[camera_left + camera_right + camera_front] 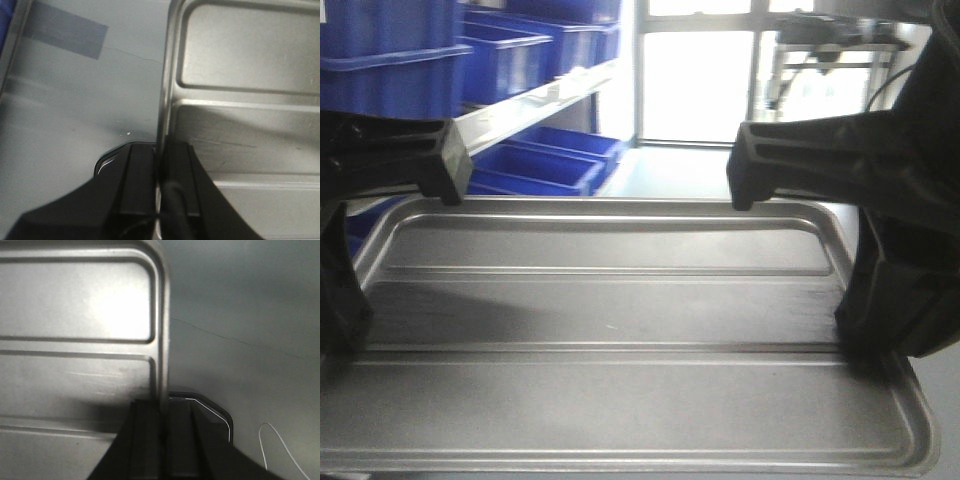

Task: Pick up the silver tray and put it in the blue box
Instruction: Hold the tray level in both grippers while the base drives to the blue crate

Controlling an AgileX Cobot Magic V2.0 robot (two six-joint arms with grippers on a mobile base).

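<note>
The silver tray (pixel 610 320) fills the front view, shallow and shiny with two long ribs, held up off the surface. My left gripper (pixel 345 310) is shut on its left rim; in the left wrist view the gripper (pixel 160 165) clamps the thin rim of the tray (pixel 240 65) between both fingers. My right gripper (pixel 865 325) is shut on the right rim; the right wrist view shows it (pixel 162 415) pinching the rim of the tray (pixel 75 300). I can see blue boxes on the shelves at the back left.
Several blue bins (pixel 535 60) stand on shelves at the back left, a larger one (pixel 380 60) at top left. A bright window (pixel 700 80) is behind. Grey surface (pixel 75 110) with a tape patch (pixel 65 35) lies below; a white wire (pixel 280 445) lies at right.
</note>
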